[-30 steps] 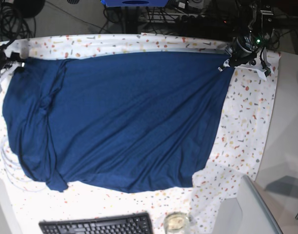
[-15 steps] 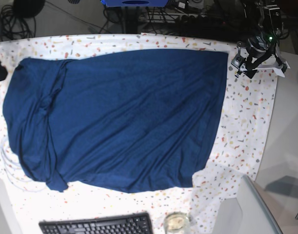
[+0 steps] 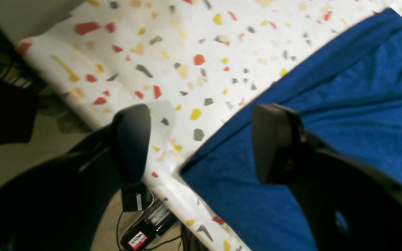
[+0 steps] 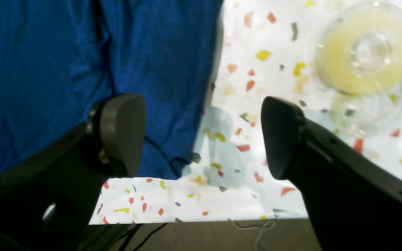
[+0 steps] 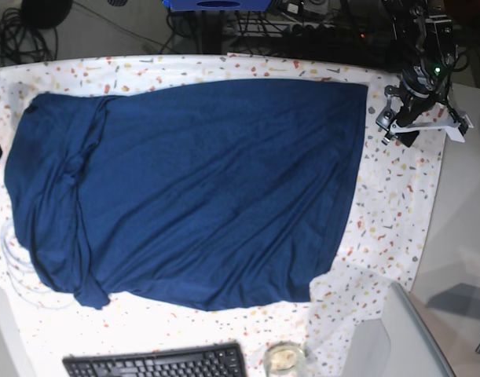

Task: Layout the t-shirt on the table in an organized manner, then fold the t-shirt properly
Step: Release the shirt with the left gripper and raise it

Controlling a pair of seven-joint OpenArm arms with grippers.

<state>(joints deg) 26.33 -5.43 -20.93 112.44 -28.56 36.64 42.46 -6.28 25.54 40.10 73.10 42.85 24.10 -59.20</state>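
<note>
T-shirt (image 5: pixel 192 188) spread flat across table (image 5: pixel 397 204). Both claws spread, gripping nothing: left claw (image 3: pixel 201 143) over far-right hem corner, right claw (image 4: pixel 202 134) beside left edge.

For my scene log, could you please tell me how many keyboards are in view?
1: a black computer keyboard lies at the bottom edge of the base view, below the dark navy-blue fabric t-shirt; it is partly cropped, and others could lie outside the frame.

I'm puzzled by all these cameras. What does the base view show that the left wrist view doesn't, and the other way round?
Only the base view shows the whole t-shirt spread out, a keyboard and a small glass dish. Only the left wrist view shows the left gripper close up, open, over one shirt corner, with the floor below. Both show the blue shirt on the speckled table.
</note>
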